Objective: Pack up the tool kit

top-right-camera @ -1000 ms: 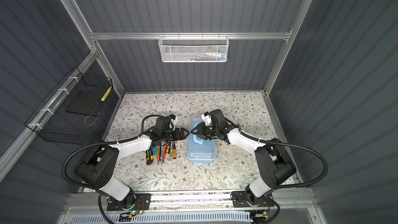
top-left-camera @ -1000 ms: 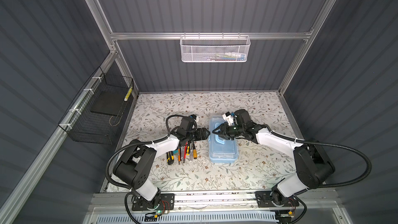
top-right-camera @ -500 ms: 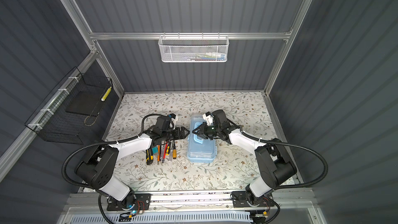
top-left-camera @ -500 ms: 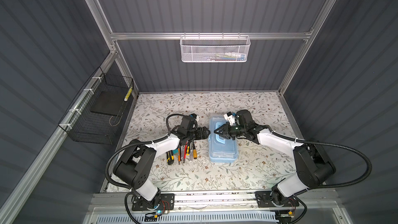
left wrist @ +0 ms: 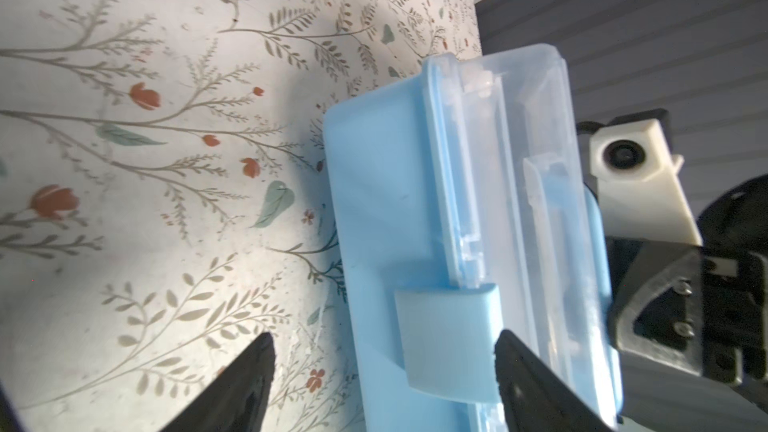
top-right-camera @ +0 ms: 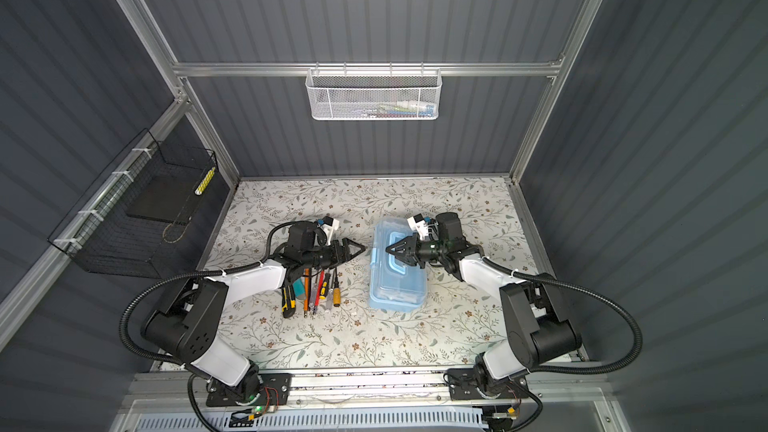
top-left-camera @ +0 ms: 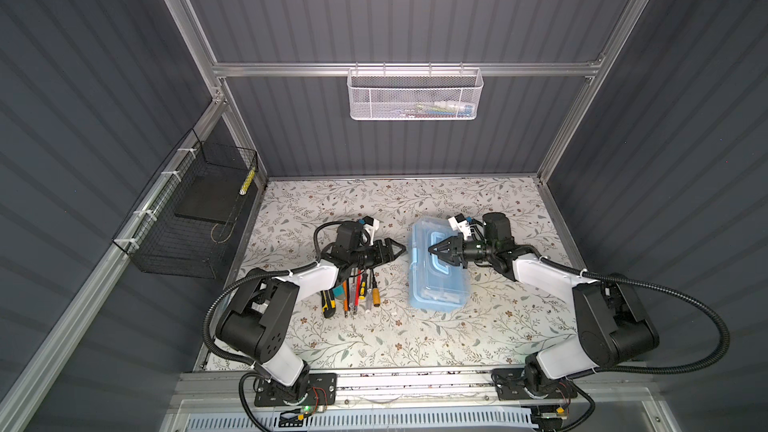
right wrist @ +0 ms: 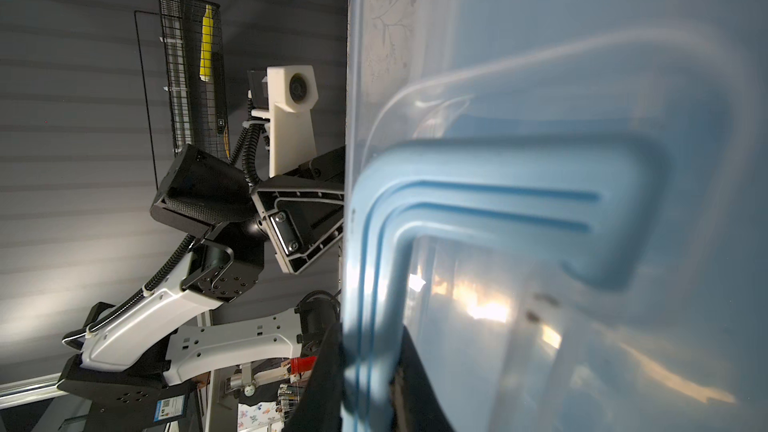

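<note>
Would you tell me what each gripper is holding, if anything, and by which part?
The right gripper grips the tool box by its blue handle, on the lid. The left gripper is open, holding nothing.

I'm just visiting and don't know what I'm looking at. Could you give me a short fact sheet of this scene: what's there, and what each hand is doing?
surface: floral table
box: light-blue tool box, lid down, near the table's middle
right hand: shut on the box's blue handle
left hand: open, facing the box's side latch, not gripping it
loose tools: screwdrivers and a yellow-black knife in a row beside the box, under the left arm
packed: no, these tools lie outside the box
</note>
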Controlling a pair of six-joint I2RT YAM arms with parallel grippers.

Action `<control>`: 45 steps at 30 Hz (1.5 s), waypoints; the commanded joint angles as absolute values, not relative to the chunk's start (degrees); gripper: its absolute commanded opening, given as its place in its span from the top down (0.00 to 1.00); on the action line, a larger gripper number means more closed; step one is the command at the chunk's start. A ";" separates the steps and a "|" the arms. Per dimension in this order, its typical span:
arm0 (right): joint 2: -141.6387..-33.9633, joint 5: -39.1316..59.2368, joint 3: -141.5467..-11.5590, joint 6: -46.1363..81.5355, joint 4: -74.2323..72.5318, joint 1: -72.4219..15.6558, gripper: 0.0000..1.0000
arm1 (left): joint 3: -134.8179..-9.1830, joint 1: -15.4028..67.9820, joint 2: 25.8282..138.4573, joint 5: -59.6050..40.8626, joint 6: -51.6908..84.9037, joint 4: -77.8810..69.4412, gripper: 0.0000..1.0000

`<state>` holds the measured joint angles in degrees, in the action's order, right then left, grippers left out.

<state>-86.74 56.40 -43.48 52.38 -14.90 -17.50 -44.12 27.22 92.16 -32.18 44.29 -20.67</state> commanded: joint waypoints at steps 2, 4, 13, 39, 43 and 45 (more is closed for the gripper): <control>-87.28 60.82 -42.41 50.18 -17.17 -15.86 1.00 | -41.82 27.16 92.93 -39.02 51.76 -32.70 0.17; -87.32 62.13 -42.53 50.58 -18.02 -15.09 1.00 | -40.82 27.16 93.72 -40.56 54.79 -37.56 0.17; -88.46 62.99 -42.98 50.34 -18.37 -14.28 1.00 | -38.28 27.50 98.26 -44.86 62.25 -52.17 0.19; -93.41 62.72 -41.33 49.78 -21.17 -14.41 1.00 | -41.36 33.31 107.77 -52.86 81.42 -87.65 0.25; -93.73 62.39 -41.34 49.67 -21.01 -14.41 1.00 | -41.90 33.31 104.30 -53.89 81.48 -87.56 0.25; -93.91 61.96 -41.62 49.00 -20.09 -14.41 1.00 | -41.81 33.31 104.34 -53.95 81.71 -87.60 0.24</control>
<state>-90.61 65.63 -42.83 53.43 -22.74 -12.29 -38.81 30.63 109.84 -47.64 80.86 -75.24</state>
